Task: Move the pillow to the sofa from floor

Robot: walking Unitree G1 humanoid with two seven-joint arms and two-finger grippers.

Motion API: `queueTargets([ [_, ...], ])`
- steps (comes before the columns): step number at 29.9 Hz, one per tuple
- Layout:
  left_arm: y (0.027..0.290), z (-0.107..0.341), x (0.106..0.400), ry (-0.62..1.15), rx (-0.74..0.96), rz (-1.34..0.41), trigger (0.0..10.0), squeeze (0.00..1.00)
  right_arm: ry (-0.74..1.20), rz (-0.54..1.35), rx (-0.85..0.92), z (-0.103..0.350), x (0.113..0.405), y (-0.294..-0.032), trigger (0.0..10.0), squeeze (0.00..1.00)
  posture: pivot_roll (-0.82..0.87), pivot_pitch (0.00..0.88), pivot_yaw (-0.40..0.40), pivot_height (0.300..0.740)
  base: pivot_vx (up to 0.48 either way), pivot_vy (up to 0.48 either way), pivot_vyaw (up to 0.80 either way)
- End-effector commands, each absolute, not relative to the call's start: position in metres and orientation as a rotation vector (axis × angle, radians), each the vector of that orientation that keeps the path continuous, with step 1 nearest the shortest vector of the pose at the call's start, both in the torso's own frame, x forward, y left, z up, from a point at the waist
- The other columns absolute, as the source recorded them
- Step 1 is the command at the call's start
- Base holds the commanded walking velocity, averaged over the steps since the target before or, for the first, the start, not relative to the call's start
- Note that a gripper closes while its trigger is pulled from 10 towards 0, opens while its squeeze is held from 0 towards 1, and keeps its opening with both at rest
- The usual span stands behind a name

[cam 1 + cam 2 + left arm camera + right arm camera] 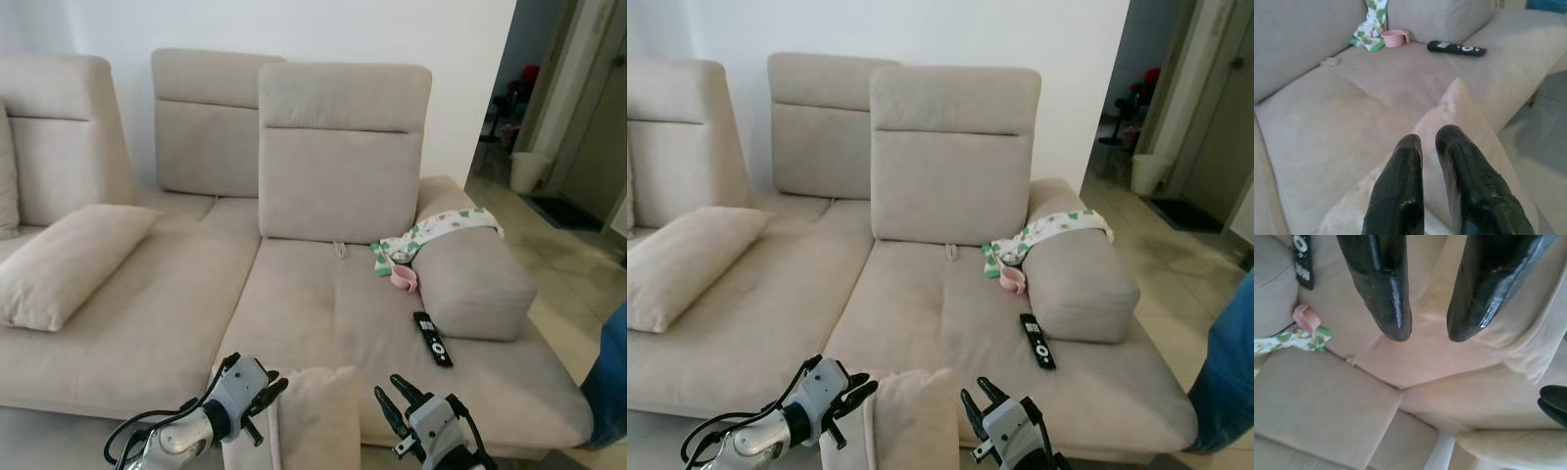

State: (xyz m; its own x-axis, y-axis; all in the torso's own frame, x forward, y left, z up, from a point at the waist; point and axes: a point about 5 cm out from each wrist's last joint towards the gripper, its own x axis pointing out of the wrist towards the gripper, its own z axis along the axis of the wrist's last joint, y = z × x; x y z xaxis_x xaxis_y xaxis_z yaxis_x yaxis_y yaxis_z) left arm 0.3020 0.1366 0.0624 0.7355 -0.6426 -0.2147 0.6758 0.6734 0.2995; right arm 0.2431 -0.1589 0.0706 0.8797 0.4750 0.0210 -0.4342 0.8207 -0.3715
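Observation:
A beige pillow (318, 421) stands on end at the sofa's (323, 313) front edge, between my two grippers. My left gripper (265, 401) hovers near the pillow's left side with its fingers almost together; in the left wrist view the fingertips (1410, 147) are in the air over the pillow (1464, 112), with nothing pinched between them. On the pillow's right side my right gripper (388, 388) stands open, with nothing between its fingers (1386, 308). The pillow (1542, 323) shows beside them in the right wrist view.
On the seat lie a black remote (432, 339), a pink cup (403, 278) and a green-patterned cloth (431, 233) by the bolster armrest (475, 284). A loose cushion (69, 259) rests at the left. A person's blue clothing (612, 372) shows at the right edge.

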Motion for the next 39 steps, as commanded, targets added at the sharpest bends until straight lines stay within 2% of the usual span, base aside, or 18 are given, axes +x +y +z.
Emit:
queueTargets([
  [1, 0.136, 0.061, 0.302, 0.100, 0.410, -0.757, 10.0, 0.00, -0.047, 0.547, -0.337, 0.063, 0.242, -0.156, 10.0, 0.00, 0.08, 0.000, 0.031, 0.545, 0.000, 0.000, 0.00],
  [2, 0.136, 0.061, 0.302, 0.100, 0.410, -0.757, 10.0, 0.00, -0.047, 0.547, -0.337, 0.063, 0.242, -0.156, 10.0, 0.00, 0.08, 0.000, 0.031, 0.545, 0.000, 0.000, 0.00],
  [3, 0.136, 0.061, 0.302, 0.098, 0.417, -0.760, 10.0, 0.00, -0.021, 0.574, -0.333, 0.061, 0.242, -0.156, 10.0, 0.23, 0.08, 0.000, 0.031, 0.545, 0.000, 0.000, 0.00],
  [4, 0.136, 0.062, 0.303, 0.092, 0.429, -0.762, 10.0, 0.00, 0.014, 0.608, -0.337, 0.057, 0.242, -0.158, 10.0, 1.00, 0.08, 0.000, 0.033, 0.545, 0.000, 0.000, 0.00],
  [5, 0.136, 0.063, 0.303, 0.088, 0.438, -0.763, 10.0, 0.00, 0.036, 0.629, -0.341, 0.055, 0.241, -0.160, 10.0, 1.00, 0.08, 0.000, 0.033, 0.545, 0.000, 0.000, 0.00],
  [7, 0.136, 0.064, 0.304, 0.081, 0.461, -0.764, 10.0, 0.00, 0.054, 0.641, -0.347, 0.054, 0.243, -0.163, 10.0, 1.00, 0.07, 0.000, 0.035, 0.545, 0.000, 0.000, 0.00],
  [8, 0.138, 0.067, 0.307, 0.068, 0.544, -0.768, 10.0, 0.00, 0.065, 0.646, -0.357, 0.054, 0.247, -0.167, 10.0, 1.00, 0.07, 0.000, 0.035, 0.545, 0.000, 0.000, 0.00],
  [10, 0.140, 0.070, 0.310, 0.058, 0.596, -0.768, 10.0, 0.00, 0.063, 0.645, -0.376, 0.057, 0.253, -0.170, 10.0, 1.00, 0.08, 0.000, 0.035, 0.545, 0.000, 0.000, 0.00],
  [16, 0.143, 0.078, 0.315, 0.036, 0.605, -0.740, 10.0, 0.00, 0.054, 0.639, -0.409, 0.063, 0.265, -0.173, 10.0, 1.00, 0.08, 0.000, 0.035, 0.545, 0.000, 0.000, 0.00],
  [17, 0.145, 0.080, 0.318, 0.034, 0.620, -0.712, 10.0, 0.00, 0.063, 0.620, -0.434, 0.063, 0.271, -0.176, 10.0, 0.63, 0.08, 0.000, 0.034, 0.545, 0.000, 0.000, 0.00],
  [18, 0.145, 0.080, 0.318, 0.034, 0.620, -0.712, 10.0, 0.00, 0.063, 0.620, -0.434, 0.063, 0.271, -0.176, 10.0, 0.63, 0.08, 0.000, 0.034, 0.545, 0.000, 0.000, 0.00],
  [19, 0.147, 0.082, 0.321, 0.033, 0.635, -0.685, 10.0, 0.00, 0.075, 0.603, -0.454, 0.063, 0.276, -0.178, 10.0, 0.00, 0.08, 0.000, 0.033, 0.545, 0.000, 0.000, 0.00],
  [26, 0.160, 0.086, 0.330, 0.057, 0.674, -0.578, 10.0, 0.00, 0.177, 0.563, -0.524, 0.053, 0.294, -0.188, 10.0, 0.00, 0.09, 0.000, 0.035, 0.545, 0.000, 0.000, 0.00],
  [33, 0.164, 0.088, 0.332, 0.062, 0.650, -0.556, 10.0, 0.00, 0.185, 0.616, -0.539, 0.059, 0.312, -0.176, 10.0, 0.00, 0.10, 0.001, 0.037, 0.545, 0.000, 0.000, 0.00],
  [39, 0.159, 0.083, 0.318, 0.051, 0.624, -0.576, 10.0, 0.00, 0.153, 0.727, -0.632, 0.067, 0.324, -0.159, 10.0, 0.00, 0.16, 0.065, 0.035, 0.545, 0.000, 0.000, 0.00],
])
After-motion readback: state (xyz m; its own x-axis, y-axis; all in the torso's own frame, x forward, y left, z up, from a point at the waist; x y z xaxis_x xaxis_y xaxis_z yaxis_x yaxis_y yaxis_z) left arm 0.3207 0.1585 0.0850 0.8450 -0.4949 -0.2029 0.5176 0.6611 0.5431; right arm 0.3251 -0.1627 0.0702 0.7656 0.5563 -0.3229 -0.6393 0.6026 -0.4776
